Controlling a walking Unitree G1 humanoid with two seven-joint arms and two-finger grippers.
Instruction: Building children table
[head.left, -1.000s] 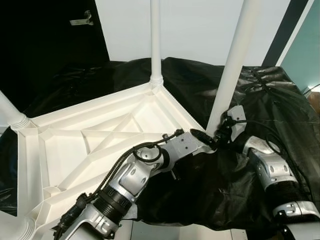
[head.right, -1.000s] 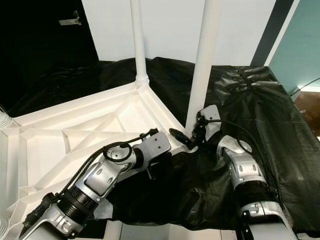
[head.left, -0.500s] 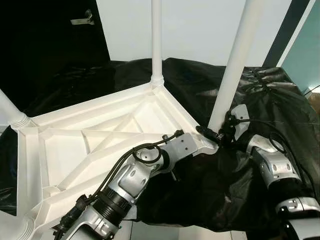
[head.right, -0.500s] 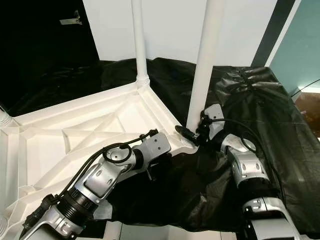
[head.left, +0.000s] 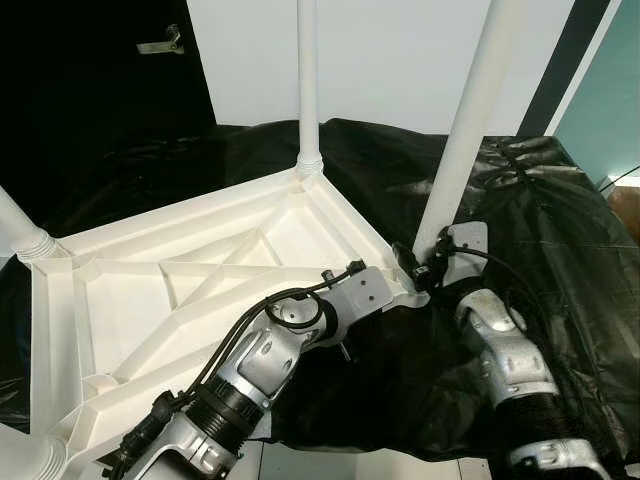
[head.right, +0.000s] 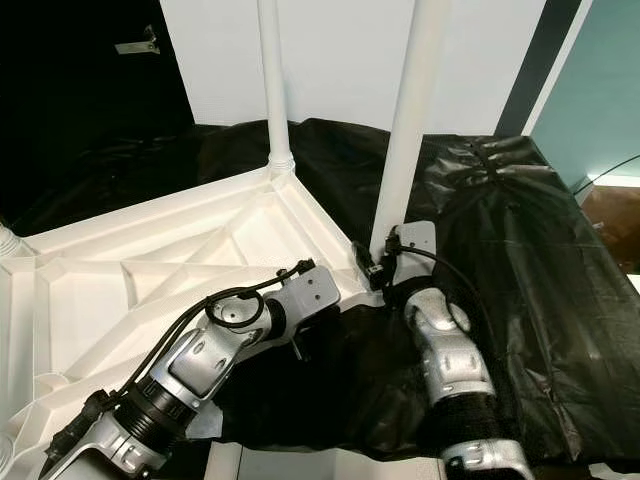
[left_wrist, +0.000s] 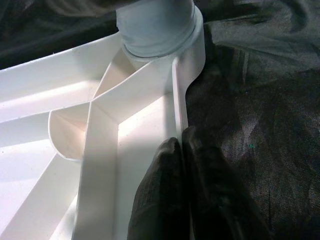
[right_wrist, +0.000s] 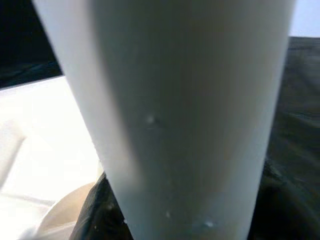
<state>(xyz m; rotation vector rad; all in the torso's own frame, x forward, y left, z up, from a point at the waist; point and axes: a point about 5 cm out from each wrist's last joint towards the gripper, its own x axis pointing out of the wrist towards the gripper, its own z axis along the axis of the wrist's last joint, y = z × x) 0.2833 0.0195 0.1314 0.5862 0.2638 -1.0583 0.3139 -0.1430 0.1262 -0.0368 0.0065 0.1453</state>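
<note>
The white plastic table top (head.left: 150, 290) lies upside down on a black sheet. Four white legs stand up from its corners: a far leg (head.left: 308, 80), a left leg, a near left leg and the near right leg (head.left: 465, 120). My left gripper (left_wrist: 182, 150) is shut on the table top's rim (left_wrist: 179, 100), one finger on each side, just short of the right leg's socket (left_wrist: 160, 30). My right gripper (head.left: 415, 268) sits at the foot of that right leg (right_wrist: 170, 110), closed around it from the right side.
The black sheet (head.left: 560, 230) is crumpled and spreads to the right and back. A white wall stands behind, with a dark door and its handle (head.left: 165, 42) at the far left. A teal wall (head.left: 610, 110) rises at the right.
My right gripper has turned at the foot of the right leg, swinging from the right towards the front. The left gripper has stayed on the rim.
</note>
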